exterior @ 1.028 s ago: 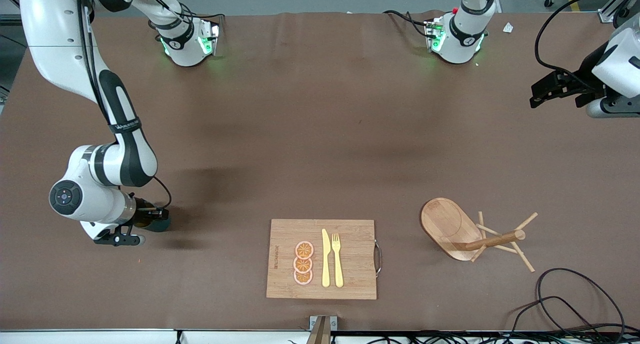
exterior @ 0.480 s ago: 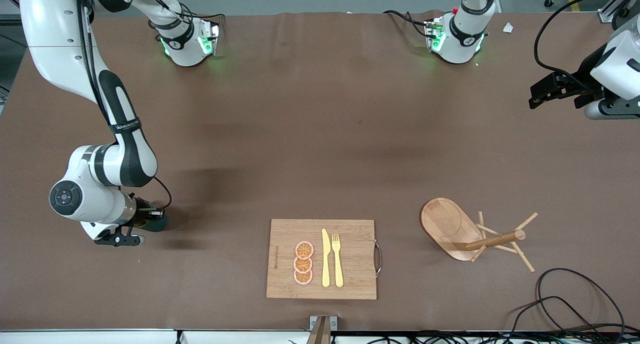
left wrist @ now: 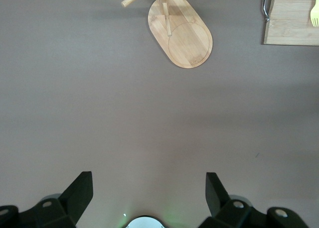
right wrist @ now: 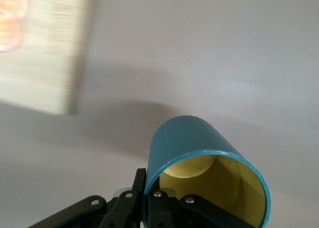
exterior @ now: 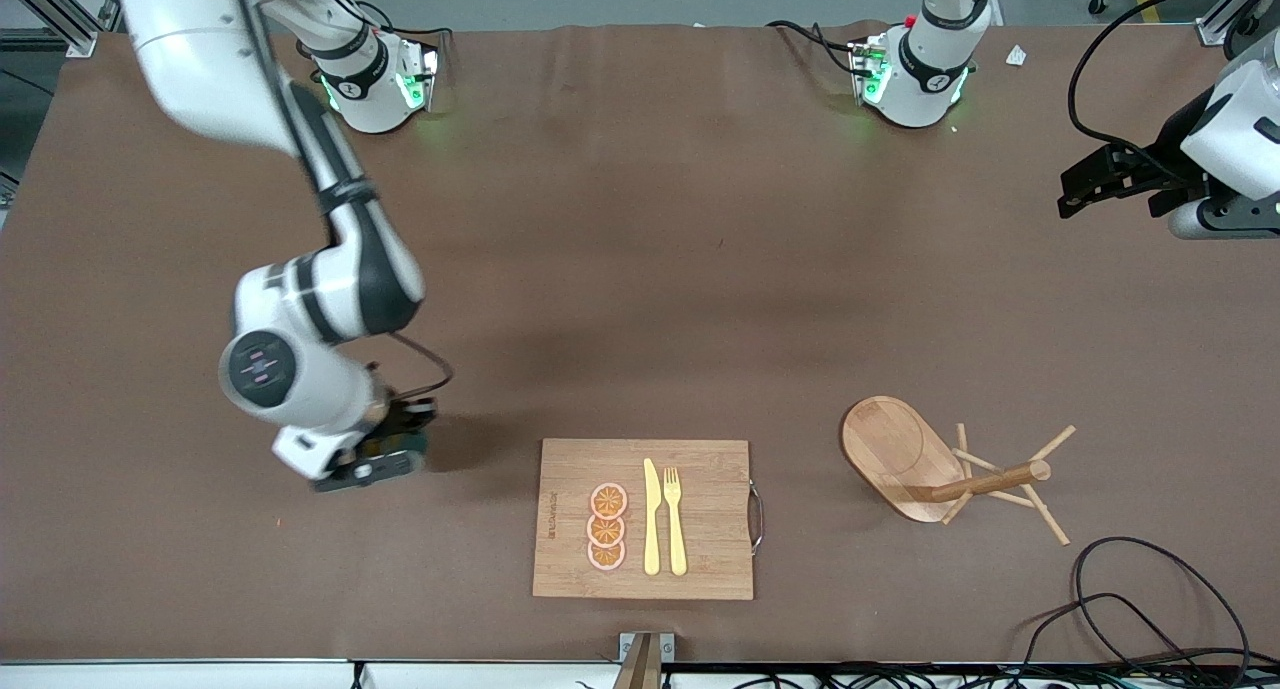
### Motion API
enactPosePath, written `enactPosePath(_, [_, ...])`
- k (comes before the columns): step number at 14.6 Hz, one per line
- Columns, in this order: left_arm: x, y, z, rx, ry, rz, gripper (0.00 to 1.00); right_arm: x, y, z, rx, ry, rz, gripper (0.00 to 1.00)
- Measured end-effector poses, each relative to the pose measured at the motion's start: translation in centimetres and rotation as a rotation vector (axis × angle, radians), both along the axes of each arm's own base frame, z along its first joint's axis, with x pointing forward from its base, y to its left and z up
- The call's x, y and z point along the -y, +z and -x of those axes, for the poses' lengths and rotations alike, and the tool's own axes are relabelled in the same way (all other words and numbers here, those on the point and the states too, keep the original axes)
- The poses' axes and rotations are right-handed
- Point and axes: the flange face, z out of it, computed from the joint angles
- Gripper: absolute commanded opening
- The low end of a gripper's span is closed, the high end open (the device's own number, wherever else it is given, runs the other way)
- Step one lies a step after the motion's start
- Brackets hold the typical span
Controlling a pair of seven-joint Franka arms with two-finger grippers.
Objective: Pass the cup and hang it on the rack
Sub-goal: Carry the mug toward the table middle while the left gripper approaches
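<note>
Right wrist view shows your right tool (right wrist: pixel 149 200) clamping the cup (right wrist: pixel 207 163); carry it level toward three o'clock, where the left tool (left wrist: pixel 144 200) waits spread wide.

Looking matt and cloth-like: brown tabletop (exterior: pixel 640 269). Showing pale wood grain with a satin finish: rack (exterior: pixel 900 454) and cutting board (exterior: pixel 640 519), with a thin metal handle (exterior: pixel 757 517). Appearing smooth and faintly ribbed outside, glossy yellow inside: teal cup (right wrist: pixel 199 153). Gleaming in white plastic: arm shells (exterior: pixel 300 369). Staying matt black: left pincer (left wrist: pixel 147 200).
</note>
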Motion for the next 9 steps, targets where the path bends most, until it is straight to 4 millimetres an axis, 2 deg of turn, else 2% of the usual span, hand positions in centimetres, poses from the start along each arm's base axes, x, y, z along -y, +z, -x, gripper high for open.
enactPosePath(2, [0.0,0.0,0.0,0.000,0.001,0.000,1.00,-6.8,1.4,2.3,0.025,0.037,-0.012,0.00])
enactPosePath(5, [-0.4,0.0,0.0,0.000,0.008,0.000,1.00,-15.3,2.3,6.0,0.049,0.083,-0.029,0.01])
enactPosePath(9, [-0.7,-0.4,-0.2,-0.009,0.013,0.000,1.00,-21.8,1.6,9.6,0.082,0.156,-0.054,0.01])
